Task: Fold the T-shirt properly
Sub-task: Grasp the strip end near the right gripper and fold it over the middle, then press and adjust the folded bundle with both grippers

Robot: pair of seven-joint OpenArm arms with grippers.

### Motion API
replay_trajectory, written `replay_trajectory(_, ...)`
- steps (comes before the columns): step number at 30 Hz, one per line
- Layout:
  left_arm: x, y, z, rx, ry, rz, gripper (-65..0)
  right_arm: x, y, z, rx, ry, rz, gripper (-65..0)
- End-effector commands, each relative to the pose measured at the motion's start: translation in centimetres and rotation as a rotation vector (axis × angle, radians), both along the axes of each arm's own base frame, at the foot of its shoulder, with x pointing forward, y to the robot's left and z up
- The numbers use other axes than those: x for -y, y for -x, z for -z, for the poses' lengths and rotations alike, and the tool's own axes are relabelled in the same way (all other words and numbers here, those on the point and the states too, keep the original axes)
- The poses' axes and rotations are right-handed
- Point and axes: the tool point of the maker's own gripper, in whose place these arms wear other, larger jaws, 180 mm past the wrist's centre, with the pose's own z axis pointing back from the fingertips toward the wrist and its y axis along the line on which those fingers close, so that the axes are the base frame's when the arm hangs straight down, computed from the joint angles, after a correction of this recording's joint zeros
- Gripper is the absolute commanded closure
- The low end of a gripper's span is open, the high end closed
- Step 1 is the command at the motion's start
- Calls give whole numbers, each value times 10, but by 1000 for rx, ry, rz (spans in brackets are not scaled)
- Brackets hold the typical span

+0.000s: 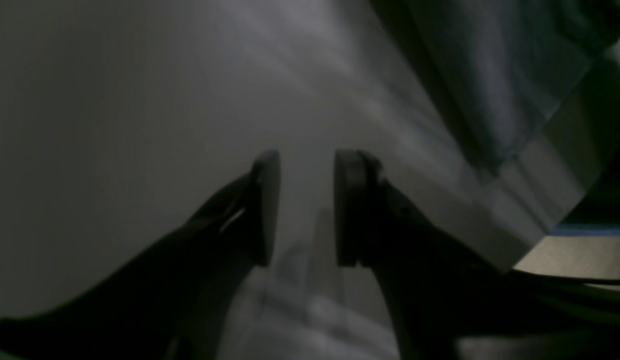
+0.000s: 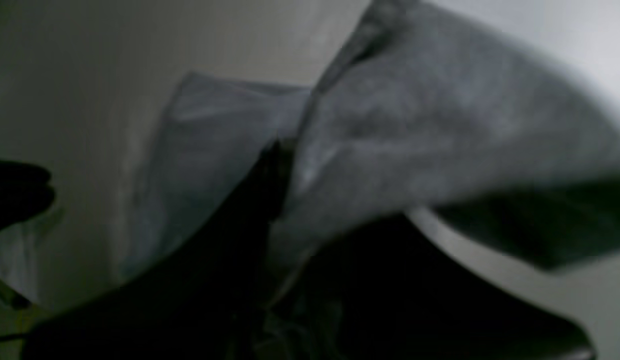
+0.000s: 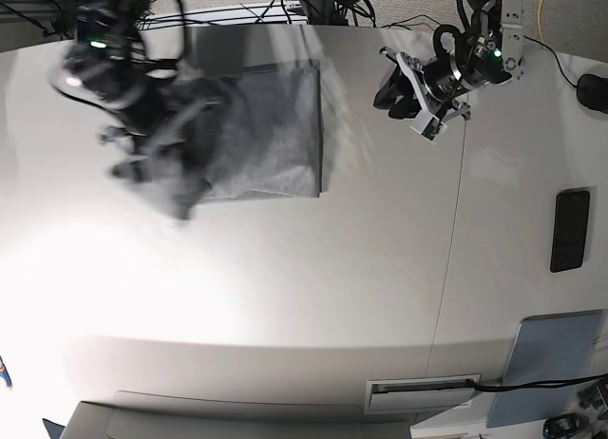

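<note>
One shirt (image 3: 271, 130) | right gripper (image 3: 157, 159) clamps its left edge, pads hidden | left gripper (image 3: 410, 97) parted, empty, well right of shirt

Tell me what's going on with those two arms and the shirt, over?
Right hand shut on the T-shirt, lifting one side. Left hand open, empty, clear of the cloth. Nothing in the way on the table.
</note>
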Motion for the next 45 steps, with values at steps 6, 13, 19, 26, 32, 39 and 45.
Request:
replay_trajectory(6,2,-7,-11,43,26,1,-172,-60,-13,-10,94,48,-41,0)
replay_trajectory(13,2,-7,-11,43,25,1,-172,-95,-7,28,5,81,-122,0)
replay_trajectory(19,1,-7,-11,44,24,1,-172,-100,-9,34,-18,71,-136,0)
replay_trajectory(26,1,-7,-11,43,21,1,-172,-126,2,30,-28,-31,-260,-208)
replay_trajectory(32,-1,-7,-10,43,15,4,-172,-173,25,14,17,-140,-495,-236)
replay_trajectory(39,-24,-12,-6,28,-45,-53,-172,-198,38,2,67,-140,-629,-236)
replay_trajectory(45,-30,-15,-17,31,2,-52,-171,-156,7,4,91,-20,-463,-235)
